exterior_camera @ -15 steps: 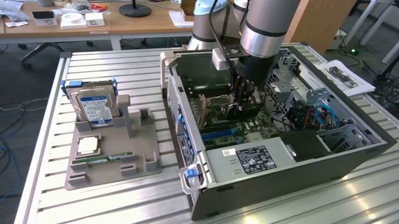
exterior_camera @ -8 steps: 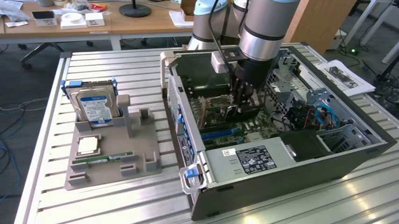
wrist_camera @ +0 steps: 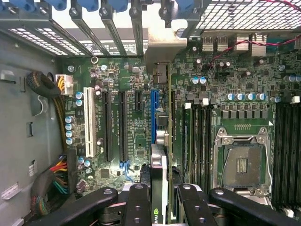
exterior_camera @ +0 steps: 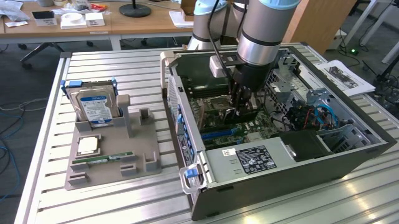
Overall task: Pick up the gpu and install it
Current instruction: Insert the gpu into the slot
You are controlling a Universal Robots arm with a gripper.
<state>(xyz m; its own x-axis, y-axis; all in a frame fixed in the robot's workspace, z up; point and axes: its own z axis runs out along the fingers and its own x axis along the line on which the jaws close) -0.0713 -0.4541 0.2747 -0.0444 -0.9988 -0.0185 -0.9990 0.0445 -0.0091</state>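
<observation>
Behind your bench (exterior_camera: 112, 65) of ribbed aluminium slats, two wooden desks (exterior_camera: 143, 25) stand side by side. On them you have white boxes (exterior_camera: 74, 19), loose papers (exterior_camera: 181, 18) and a black round stand base (exterior_camera: 135, 10). Under the desks a chair base (exterior_camera: 37, 49) on castors sits on grey carpet (exterior_camera: 18, 84), where cables (exterior_camera: 14, 106) trail at the exterior view's left. A wooden panel (exterior_camera: 318, 23) rises at the exterior view's right. Light glares off the nearest slats.

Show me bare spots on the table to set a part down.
Bare table slats lie beyond the grey tray and between tray and computer case. Crowded inside the case around the tool holding the card.
</observation>
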